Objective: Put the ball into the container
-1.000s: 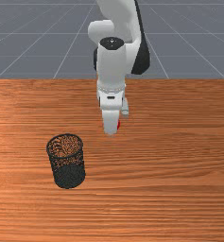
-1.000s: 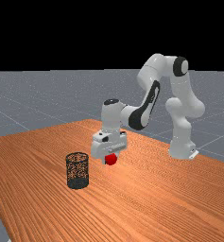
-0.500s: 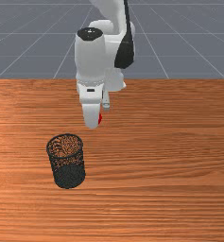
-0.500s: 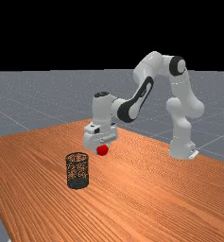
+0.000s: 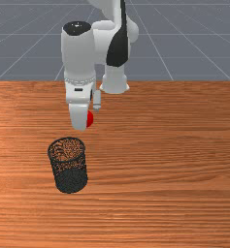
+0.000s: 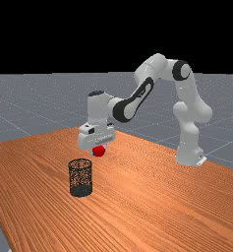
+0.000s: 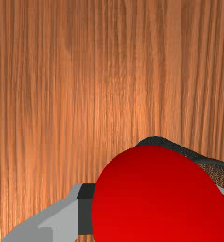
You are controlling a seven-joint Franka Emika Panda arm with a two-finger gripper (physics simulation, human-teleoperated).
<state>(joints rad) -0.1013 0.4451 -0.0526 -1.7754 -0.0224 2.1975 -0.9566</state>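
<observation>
In the front view my gripper (image 5: 88,115) is shut on the red ball (image 5: 90,119), which is partly hidden behind the hand. The black mesh container (image 5: 72,180) stands upright on the table, nearer the camera and slightly toward the front view's left. The far view has the ball (image 6: 99,151) in the air, higher than the container's rim (image 6: 80,161) and off to its right. In the wrist view the ball (image 7: 156,198) sits between both fingers of the gripper (image 7: 158,208) and covers much of the container (image 7: 155,141).
The wooden table (image 5: 170,160) extends around the container. The arm's base (image 6: 189,155) stands on the far view's right.
My hand has moved toward the front view's left and risen, carrying the ball along and closer to the container. The container has stayed in place.
</observation>
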